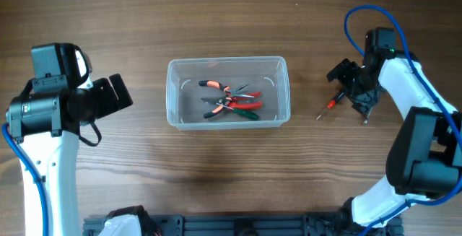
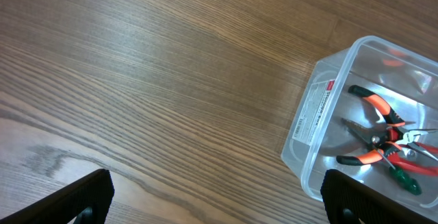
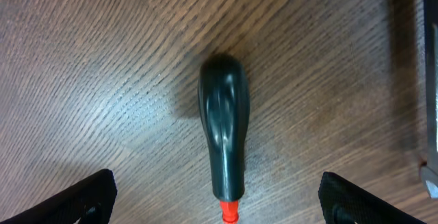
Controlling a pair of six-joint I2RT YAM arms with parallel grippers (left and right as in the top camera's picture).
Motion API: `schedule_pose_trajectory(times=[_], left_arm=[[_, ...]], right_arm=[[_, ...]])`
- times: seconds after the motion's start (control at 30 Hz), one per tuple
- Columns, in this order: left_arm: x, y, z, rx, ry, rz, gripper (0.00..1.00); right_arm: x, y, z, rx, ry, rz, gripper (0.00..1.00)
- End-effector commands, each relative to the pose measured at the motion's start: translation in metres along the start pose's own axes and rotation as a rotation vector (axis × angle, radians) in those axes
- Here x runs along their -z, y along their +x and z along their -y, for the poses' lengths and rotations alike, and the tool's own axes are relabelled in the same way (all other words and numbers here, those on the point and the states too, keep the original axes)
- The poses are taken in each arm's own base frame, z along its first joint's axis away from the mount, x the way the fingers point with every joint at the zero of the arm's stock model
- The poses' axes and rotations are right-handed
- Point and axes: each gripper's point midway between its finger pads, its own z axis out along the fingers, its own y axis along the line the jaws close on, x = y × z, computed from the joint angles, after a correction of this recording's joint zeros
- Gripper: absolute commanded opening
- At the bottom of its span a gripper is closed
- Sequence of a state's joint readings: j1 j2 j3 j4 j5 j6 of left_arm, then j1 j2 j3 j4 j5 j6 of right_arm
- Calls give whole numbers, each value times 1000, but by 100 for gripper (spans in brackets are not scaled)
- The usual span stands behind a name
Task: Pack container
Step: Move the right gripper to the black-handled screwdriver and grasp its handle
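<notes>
Brown wooden table (image 1: 216,19) (visible grain)

container (image 1: 177,92): clear, colourless plastic tub, rect. w/ rounded corners + thin rim. sits upright w/ open top, approx. mid wood tabletop (image 1: 144,19), long side running left-right in overhead view. left wrist view shows a white label (image 2: 316,109) w/ a red mark on its short end wall. inside, on the floor near centre: a tangle of small pliers (image 1: 231,100), handles orange + red, and a green-handled screwdriver.
</notes>
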State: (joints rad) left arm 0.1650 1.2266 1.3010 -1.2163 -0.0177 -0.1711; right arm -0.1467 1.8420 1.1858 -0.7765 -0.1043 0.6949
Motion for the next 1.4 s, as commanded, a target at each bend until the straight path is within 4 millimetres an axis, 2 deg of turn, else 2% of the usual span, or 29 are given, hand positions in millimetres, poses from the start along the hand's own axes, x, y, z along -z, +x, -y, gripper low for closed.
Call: schedule_pose_trajectory(times=[0.0,0.2,0.33,0.57,0.8,0.9,1.07,1.37], left_arm=[[1,-2,-1,22,0,3,100],[1,-2,-1,22,0,4,100],[1,-2,-1,22,0,4,100],[1,-2,-1,22,0,4,100],[1,-2,-1,22,0,4,100],[1,-2,-1,22,0,4,100],[1,-2,-1,22,0,4,100],[1,-2,-1,22,0,5,100]], right_arm=[[-19,5,4,11,26,-46,94],[-40,11,12,5,63,-92,95],[-47,13,14,3,74,-105,89],[-51,12,14,-6,77,-106,64],[-50,14,18,-53,101,-106,48],[-50,14,18,-54,101,-106,33],[-50,15,20,-54,106,-112,17],[-50,16,20,-54,109,-115,6]])
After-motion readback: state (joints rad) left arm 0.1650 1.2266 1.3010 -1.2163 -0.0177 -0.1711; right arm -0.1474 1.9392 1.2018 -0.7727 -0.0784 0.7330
